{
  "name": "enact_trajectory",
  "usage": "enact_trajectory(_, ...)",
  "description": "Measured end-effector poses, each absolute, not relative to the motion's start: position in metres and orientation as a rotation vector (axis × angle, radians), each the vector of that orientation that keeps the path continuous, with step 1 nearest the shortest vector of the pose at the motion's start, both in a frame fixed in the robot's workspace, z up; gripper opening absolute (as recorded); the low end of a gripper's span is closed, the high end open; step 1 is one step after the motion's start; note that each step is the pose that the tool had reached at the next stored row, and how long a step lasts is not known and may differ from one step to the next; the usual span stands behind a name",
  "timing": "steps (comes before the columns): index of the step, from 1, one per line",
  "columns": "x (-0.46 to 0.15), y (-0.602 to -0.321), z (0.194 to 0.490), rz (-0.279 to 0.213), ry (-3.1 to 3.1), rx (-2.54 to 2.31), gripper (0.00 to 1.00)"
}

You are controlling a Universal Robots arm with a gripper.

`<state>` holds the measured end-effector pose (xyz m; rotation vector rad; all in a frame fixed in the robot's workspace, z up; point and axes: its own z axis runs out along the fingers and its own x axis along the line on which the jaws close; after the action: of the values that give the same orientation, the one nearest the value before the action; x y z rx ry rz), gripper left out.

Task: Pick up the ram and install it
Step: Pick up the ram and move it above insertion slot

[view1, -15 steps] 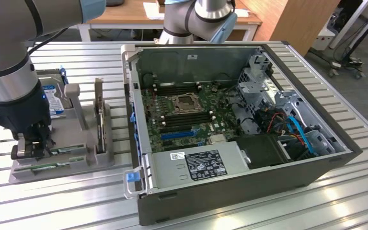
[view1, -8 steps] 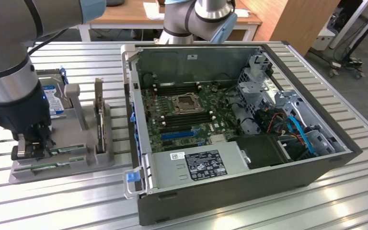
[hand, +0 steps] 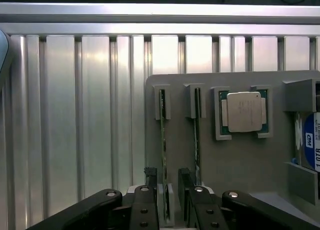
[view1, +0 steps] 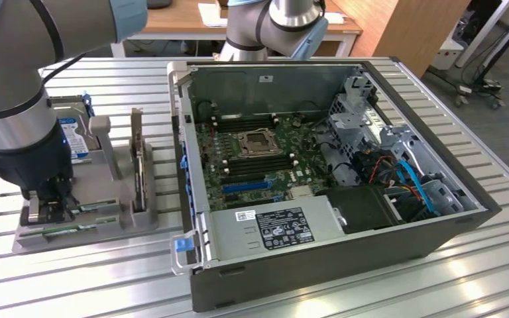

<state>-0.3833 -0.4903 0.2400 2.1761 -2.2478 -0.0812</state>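
Over at the exterior view's left, the black tool hangs above a matte gray moulded holder on the ribbed aluminium surface. Its jaws stand partly open astride the thin green ram, which stands on edge in a slot, ungripped. Rightward sits an open metal computer case.

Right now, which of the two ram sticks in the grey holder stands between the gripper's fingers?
The ram stick farther from the processor; the open gripper straddles it. The other stick, beside the processor, stands outside the gripper.
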Motion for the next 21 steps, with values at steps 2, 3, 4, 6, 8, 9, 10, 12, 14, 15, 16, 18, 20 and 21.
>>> enact_trajectory(2,-0.383,-0.490,0.238,-0.081,-2.248,2.176,0.31)
enact_trajectory(3,-0.383,-0.490,0.237,-0.081,-2.248,2.176,0.31)
enact_trajectory(4,-0.383,-0.490,0.236,-0.081,-2.248,2.176,0.31)
enact_trajectory(6,-0.383,-0.490,0.234,-0.081,-2.248,2.176,0.31)
enact_trajectory(8,-0.383,-0.490,0.232,-0.081,-2.248,2.176,0.31)
enact_trajectory(9,-0.383,-0.490,0.231,-0.081,-2.248,2.176,0.31)
enact_trajectory(10,-0.383,-0.490,0.230,-0.081,-2.248,2.176,0.31)
enact_trajectory(12,-0.383,-0.490,0.228,-0.081,-2.248,2.176,0.31)
enact_trajectory(14,-0.383,-0.490,0.227,-0.081,-2.248,2.176,0.31)
enact_trajectory(15,-0.383,-0.490,0.227,-0.081,-2.248,2.176,0.31)
enact_trajectory(16,-0.383,-0.490,0.227,-0.081,-2.248,2.176,0.31)
enact_trajectory(18,-0.383,-0.490,0.226,-0.081,-2.246,2.178,0.31)
enact_trajectory(20,-0.383,-0.490,0.225,-0.081,-2.241,2.182,0.31)
enact_trajectory(21,-0.383,-0.490,0.224,-0.081,-2.238,2.185,0.31)
